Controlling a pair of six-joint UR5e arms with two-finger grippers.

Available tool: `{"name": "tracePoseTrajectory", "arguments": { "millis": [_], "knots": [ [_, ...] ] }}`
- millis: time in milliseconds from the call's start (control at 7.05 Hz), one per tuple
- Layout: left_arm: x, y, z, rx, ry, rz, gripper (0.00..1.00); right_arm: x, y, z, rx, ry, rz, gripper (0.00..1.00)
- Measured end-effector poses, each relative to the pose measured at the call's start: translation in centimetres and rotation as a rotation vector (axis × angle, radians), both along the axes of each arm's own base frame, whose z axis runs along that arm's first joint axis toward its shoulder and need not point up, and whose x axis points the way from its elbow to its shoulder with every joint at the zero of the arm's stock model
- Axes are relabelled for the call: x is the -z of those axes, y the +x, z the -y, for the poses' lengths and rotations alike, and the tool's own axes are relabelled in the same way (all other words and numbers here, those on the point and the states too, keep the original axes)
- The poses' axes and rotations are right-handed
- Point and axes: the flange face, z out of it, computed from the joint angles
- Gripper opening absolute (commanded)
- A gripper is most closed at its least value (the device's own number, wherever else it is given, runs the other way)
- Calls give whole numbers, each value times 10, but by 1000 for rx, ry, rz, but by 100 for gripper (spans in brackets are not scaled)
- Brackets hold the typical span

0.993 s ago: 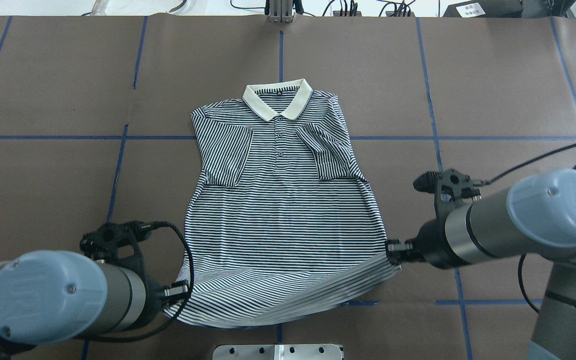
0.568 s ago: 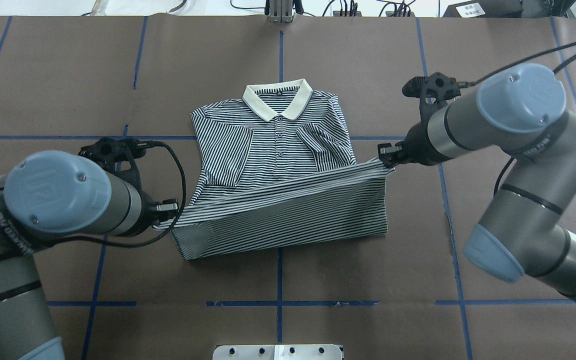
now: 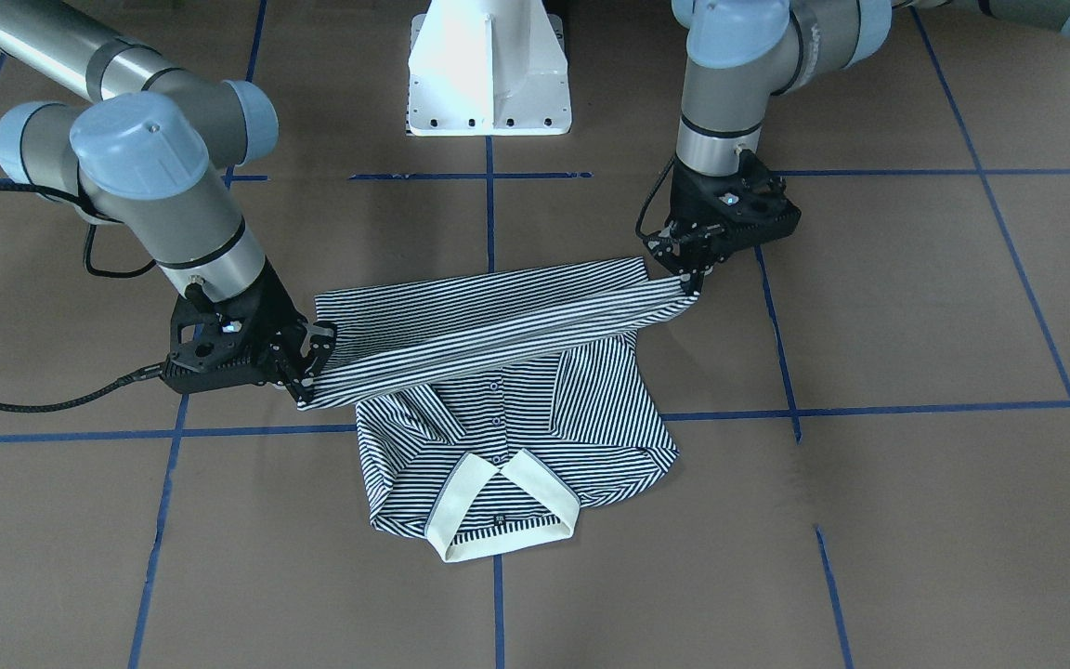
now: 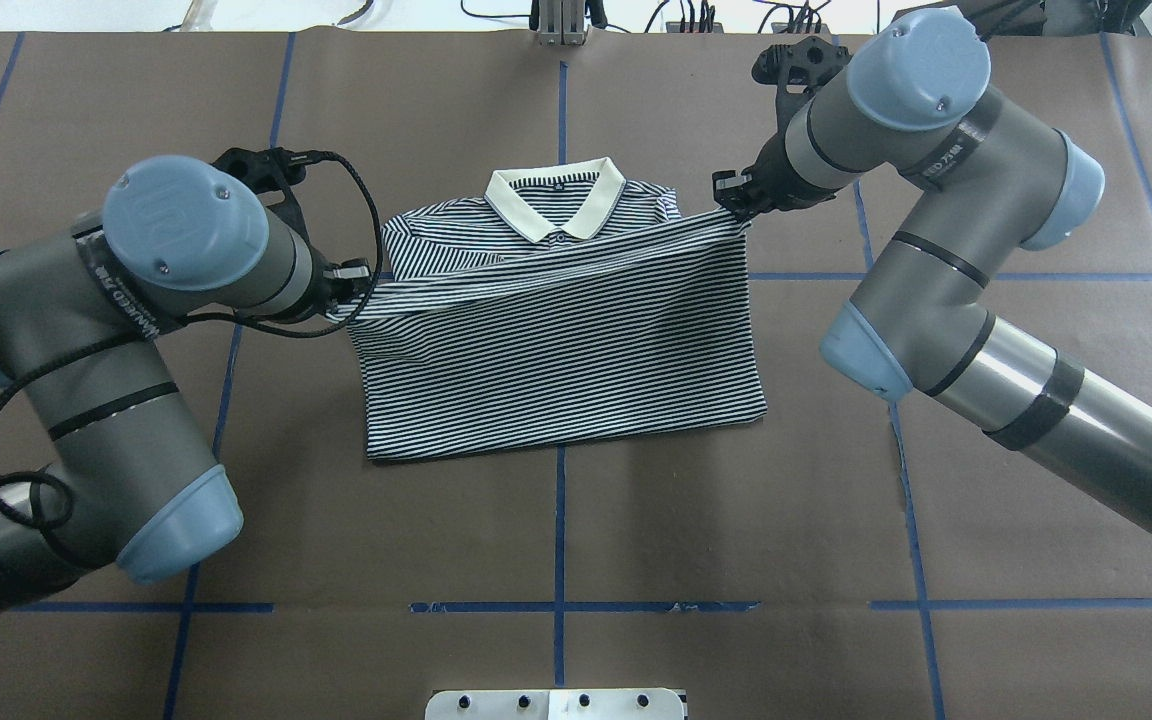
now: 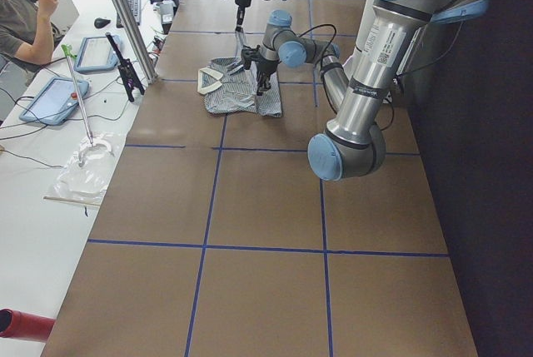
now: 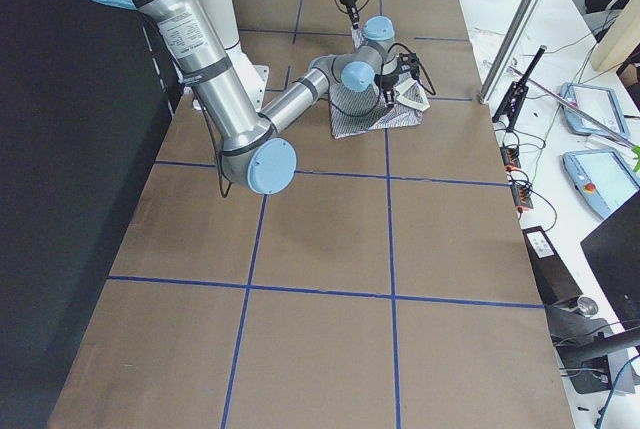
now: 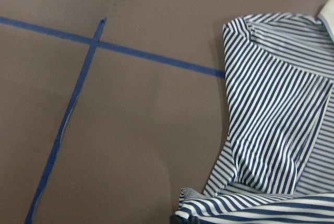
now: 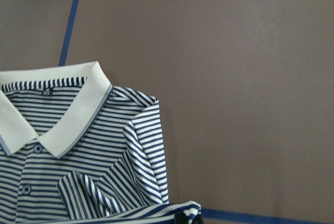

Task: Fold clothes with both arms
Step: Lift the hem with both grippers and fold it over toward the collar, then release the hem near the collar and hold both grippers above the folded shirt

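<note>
The striped polo shirt [image 4: 556, 350] lies on the brown table with its cream collar [image 4: 556, 205] at the far side. Its lower half is folded up over the chest, and the hem is stretched taut in the air between both grippers. My left gripper [image 4: 348, 290] is shut on the hem's left corner, just short of the shoulder. My right gripper [image 4: 733, 200] is shut on the right corner, level with the collar. From the front, the left gripper [image 3: 688, 279] and the right gripper [image 3: 307, 386] hold the hem above the buttons. Each wrist view shows striped fabric [image 7: 282, 119] and the collar [image 8: 57, 125] below.
Blue tape lines [image 4: 558, 520] grid the brown table cover. The white pedestal base [image 3: 489, 65] stands behind the shirt on the robot's side. A metal bracket [image 4: 556, 703] sits at the near edge. A seated person [image 5: 21, 7] and tablets occupy a side desk beyond the table.
Both grippers have carried the hem from the near edge up and forward toward the collar, so the shirt's lower half now hangs over the sleeves and most of the chest.
</note>
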Motion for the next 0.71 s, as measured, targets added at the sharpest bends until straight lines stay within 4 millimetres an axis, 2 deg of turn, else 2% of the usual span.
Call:
{"name": "tracePoseTrajectory", "arguments": {
  "millis": [284,426,710],
  "knots": [
    [-19,6,67,53,31,-5,0,-6,-25,50,-28,5,-5,0],
    [-30,11,92,66,47,-8,0,-12,-34,67,-36,3,-9,0],
    [-53,23,119,77,63,-15,0,-22,-42,84,-44,-11,-23,0]
  ]
}}
